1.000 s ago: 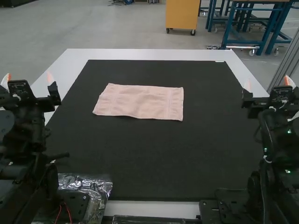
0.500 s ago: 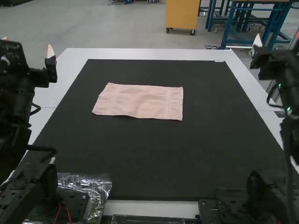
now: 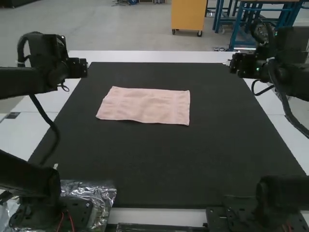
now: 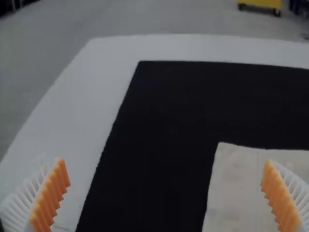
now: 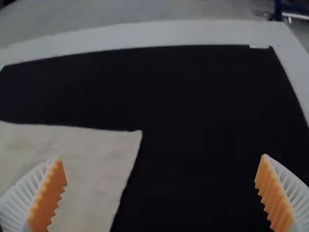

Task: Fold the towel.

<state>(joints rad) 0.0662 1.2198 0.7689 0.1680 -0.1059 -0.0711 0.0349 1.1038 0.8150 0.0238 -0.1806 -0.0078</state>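
A pink towel (image 3: 145,105) lies flat as a wide rectangle on the black mat, its left side slanting. My left gripper (image 3: 78,68) hangs above the mat's far left part, left of the towel; my right gripper (image 3: 240,65) is over the far right side, well apart from it. In the left wrist view, my left gripper (image 4: 164,193) is open, with the towel (image 4: 256,188) partly behind one finger. My right gripper (image 5: 161,193) is also open in the right wrist view, and the towel (image 5: 82,169) shows below it. Neither gripper touches the cloth.
The black mat (image 3: 164,164) covers most of the white table (image 3: 159,56). Crumpled silver plastic (image 3: 99,195) lies at the near left, beside the left arm's base. A bare stretch of mat surrounds the towel.
Both arms have swung forward and inward, bringing their grippers from the sides to above the mat's far edges. The towel has stayed put.
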